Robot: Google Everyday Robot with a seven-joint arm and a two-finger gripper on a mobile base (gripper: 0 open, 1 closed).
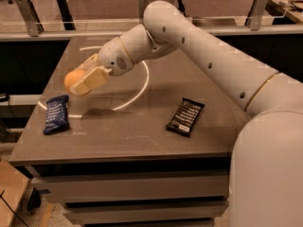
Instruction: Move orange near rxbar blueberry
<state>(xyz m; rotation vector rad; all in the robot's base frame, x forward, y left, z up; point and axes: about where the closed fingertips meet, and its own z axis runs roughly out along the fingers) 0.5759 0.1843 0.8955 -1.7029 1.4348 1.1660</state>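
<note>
My gripper [80, 81] is opening around the orange [72, 79], a small round fruit between cream fingers [91, 81] a little above the table's left part. The rxbar blueberry [56, 114], a flat dark-blue wrapper with white lettering, lies on the table just below and left of the orange. The gripper hangs up and to the right of that bar, apart from it. My white arm reaches in from the right.
A black-wrapped bar [185, 116] with white lettering lies at the table's right middle. The grey table [142, 131] has its front edge near me and its left edge close to the blue bar. Metal rails [28, 18] stand behind it.
</note>
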